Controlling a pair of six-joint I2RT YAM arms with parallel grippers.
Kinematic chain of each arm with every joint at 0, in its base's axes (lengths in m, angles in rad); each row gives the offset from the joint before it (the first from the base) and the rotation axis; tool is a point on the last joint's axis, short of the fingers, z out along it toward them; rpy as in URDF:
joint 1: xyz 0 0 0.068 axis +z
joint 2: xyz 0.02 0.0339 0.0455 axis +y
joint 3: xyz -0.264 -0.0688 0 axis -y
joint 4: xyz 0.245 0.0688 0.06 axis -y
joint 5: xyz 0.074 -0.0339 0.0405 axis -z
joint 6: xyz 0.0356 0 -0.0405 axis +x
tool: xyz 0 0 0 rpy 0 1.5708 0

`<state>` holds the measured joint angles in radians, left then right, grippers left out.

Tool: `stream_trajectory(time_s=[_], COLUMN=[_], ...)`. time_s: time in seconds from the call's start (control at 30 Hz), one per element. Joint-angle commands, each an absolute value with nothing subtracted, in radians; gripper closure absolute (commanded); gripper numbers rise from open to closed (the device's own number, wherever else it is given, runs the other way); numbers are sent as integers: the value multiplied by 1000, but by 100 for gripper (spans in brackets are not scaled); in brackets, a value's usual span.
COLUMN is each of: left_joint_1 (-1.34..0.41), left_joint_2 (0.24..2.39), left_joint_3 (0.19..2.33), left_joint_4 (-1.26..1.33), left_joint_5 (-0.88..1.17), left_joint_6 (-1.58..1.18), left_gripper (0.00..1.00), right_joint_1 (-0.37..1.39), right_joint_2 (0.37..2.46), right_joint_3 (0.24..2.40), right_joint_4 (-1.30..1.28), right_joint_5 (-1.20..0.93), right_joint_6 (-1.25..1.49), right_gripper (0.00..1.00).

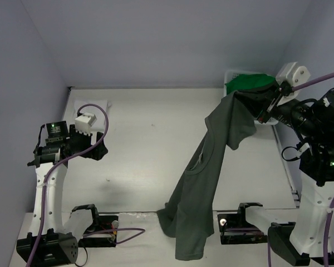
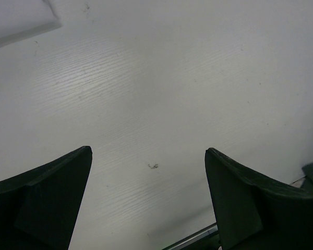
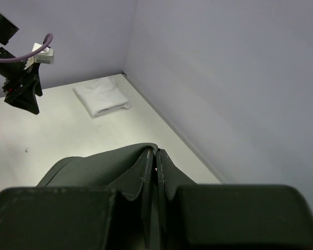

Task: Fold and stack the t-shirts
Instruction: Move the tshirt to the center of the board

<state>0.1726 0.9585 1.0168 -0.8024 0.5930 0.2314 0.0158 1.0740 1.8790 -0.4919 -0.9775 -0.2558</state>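
One limp grey shirt (image 1: 211, 158) hangs pinched in the right hand (image 3: 156, 159) at 2 o'clock; wide-open left hand (image 2: 148, 187) should grip its hem.

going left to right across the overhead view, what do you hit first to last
folded white shirt → dark grey shirt, hanging down over the table's near edge → right gripper, pinching that shirt's top. The left gripper and the green shirt overlap these, so they are left out.
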Motion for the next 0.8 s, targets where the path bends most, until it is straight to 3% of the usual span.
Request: stream_trajectory(time_s=[0.0, 0.2, 0.3, 0.33, 0.53, 0.77], left_joint_1=[181, 183, 183, 181, 169, -93], left_joint_2=[962, 962, 965, 974, 1011, 1077], left_joint_3=[1043, 1043, 1046, 1054, 1091, 1179], left_joint_4=[-761, -765, -770, -781, -814, -859], left_joint_5=[592, 592, 598, 618, 719, 741], left_joint_6=[230, 229, 226, 225, 225, 255], left_gripper=[17, 17, 17, 17, 17, 17], right_joint_1=[18, 29, 81, 157, 224, 224], right_joint_2=[1111, 1150, 1161, 1163, 1177, 1158], right_joint_3=[1856, 1603, 1461, 1357, 1198, 1102], right_joint_4=[-420, -419, -417, -414, -367, -267], right_joint_5=[-983, -947, -852, -731, -580, -370], right_joint_6=[-235, -313, -380, -435, -474, -439], right_gripper=[100, 100, 100, 100, 100, 100])
